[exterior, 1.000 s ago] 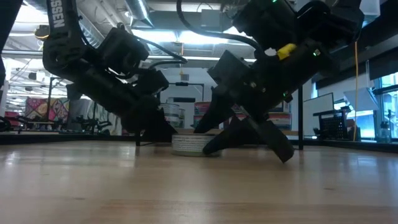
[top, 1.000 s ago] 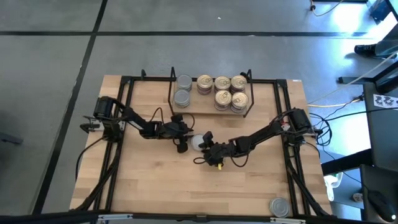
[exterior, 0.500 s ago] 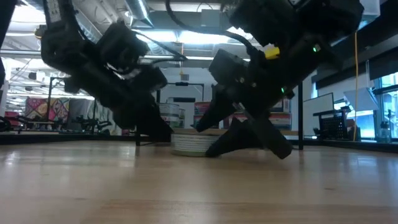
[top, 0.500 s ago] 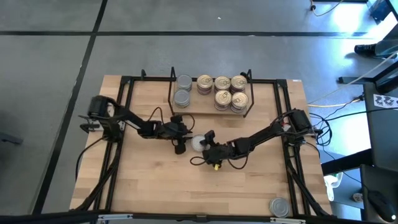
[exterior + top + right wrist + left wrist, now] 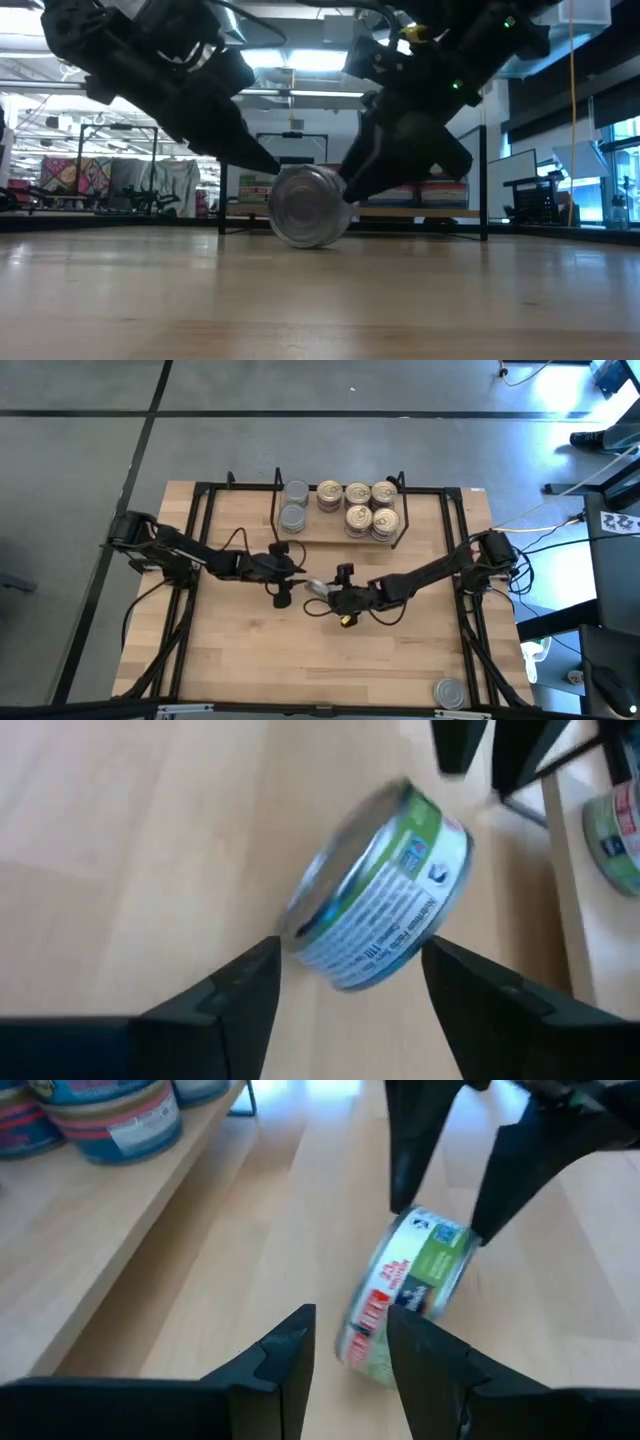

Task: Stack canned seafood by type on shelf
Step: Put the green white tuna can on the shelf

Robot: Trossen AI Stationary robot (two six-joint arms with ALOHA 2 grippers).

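Observation:
A flat round tin (image 5: 305,206) with a green-and-white label (image 5: 385,895) stands tipped up on its edge at mid-table, one flat face toward the near edge. My right gripper (image 5: 350,955) is open, with one finger beside each flat face of the tin. My left gripper (image 5: 350,1345) sits just left of the tin with only a narrow gap between its fingers and nothing in it. On the shelf (image 5: 335,540) at the far side, silver-topped tins (image 5: 294,505) are stacked on the left. Gold-lidded tins (image 5: 358,507) are stacked on the right. My right gripper straddles the tin's upper rim (image 5: 440,1230), slanting down from the table's right. Its fingertips (image 5: 405,1190) stand at the two flat faces, but the view is blurred and I cannot tell whether they press on them. The tin is tilted, its lower rim (image 5: 305,244) at the tabletop. My left gripper's fingertips (image 5: 262,168) are close to the tin's upper left rim, and I cannot tell whether they touch it.
One more silver-topped tin (image 5: 450,692) lies near the table's front right corner. Black frame rails (image 5: 200,560) run along both sides of the wooden tabletop. The shelf's wire loops (image 5: 400,485) stand at its ends. Bare wood lies in front of the grippers.
Both grippers have risen. My right gripper has also rolled about its pointing line. The tin lay flat on the table between the two grippers. It is now tipped up onto its edge, one flat face turned toward the near edge.

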